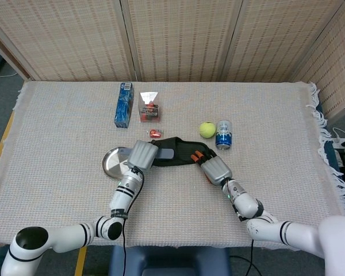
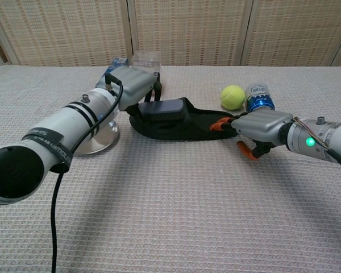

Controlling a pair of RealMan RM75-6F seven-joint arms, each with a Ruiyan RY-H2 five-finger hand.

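Note:
A black slipper (image 1: 181, 150) (image 2: 196, 126) lies across the middle of the table. My left hand (image 1: 142, 154) (image 2: 133, 84) grips a dark grey brush (image 1: 165, 153) (image 2: 163, 109), whose head is over the slipper's strap end. My right hand (image 1: 214, 168) (image 2: 258, 124) is at the slipper's other end. Its orange fingertips (image 1: 196, 156) (image 2: 219, 124) rest on the heel, with the thumb hanging apart on the near side. Nothing is pinched in it.
A silver plate (image 1: 112, 163) (image 2: 102, 141) sits under my left forearm. A tennis ball (image 1: 207, 129) (image 2: 232, 96) and a blue can (image 1: 223, 134) (image 2: 260, 96) stand behind the right hand. Further back are a blue box (image 1: 124, 104), a clear box (image 1: 149, 106) and a small red item (image 1: 155, 133).

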